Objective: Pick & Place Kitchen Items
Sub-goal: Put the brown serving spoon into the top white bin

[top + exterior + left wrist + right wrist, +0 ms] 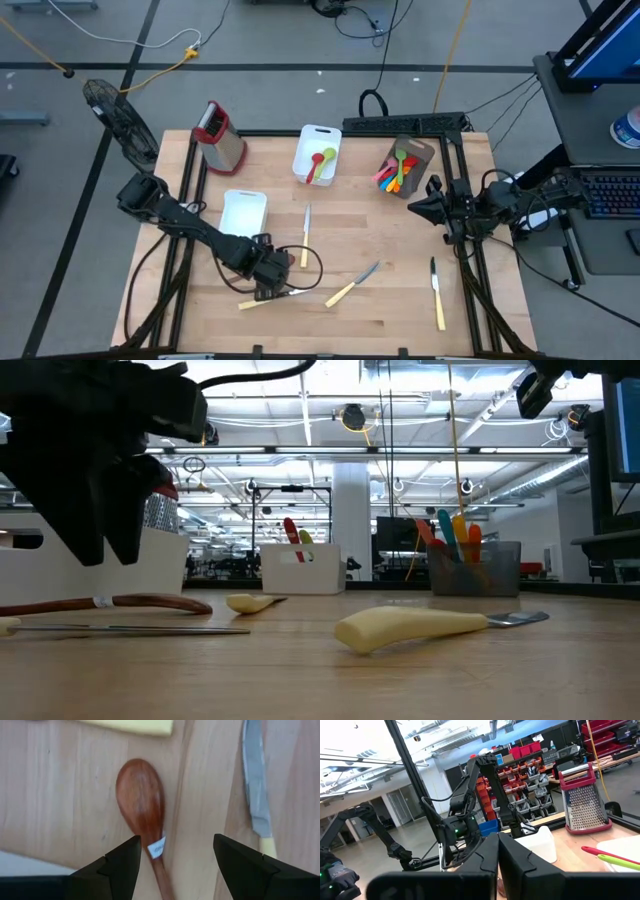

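A wooden spoon [142, 805] with a white label on its neck lies flat on the table. My left gripper [175, 865] hovers over it, open, its fingers [117, 865] on either side of the handle without touching. In the high view that gripper [265, 275] is at the table's front left and covers most of the spoon. Cream-handled knives lie nearby: one by the gripper [262, 299], one in the middle [350, 287], one farther back [306, 240] and one at the right [437, 295]. My right gripper [425, 208] waits shut at the right side.
A white tub [318, 155] at the back holds a red and a green spoon. A brown holder [405, 168] carries several coloured utensils. Another white tub [243, 213] sits behind the left gripper. The red-topped grater [220, 138] stands at the back left.
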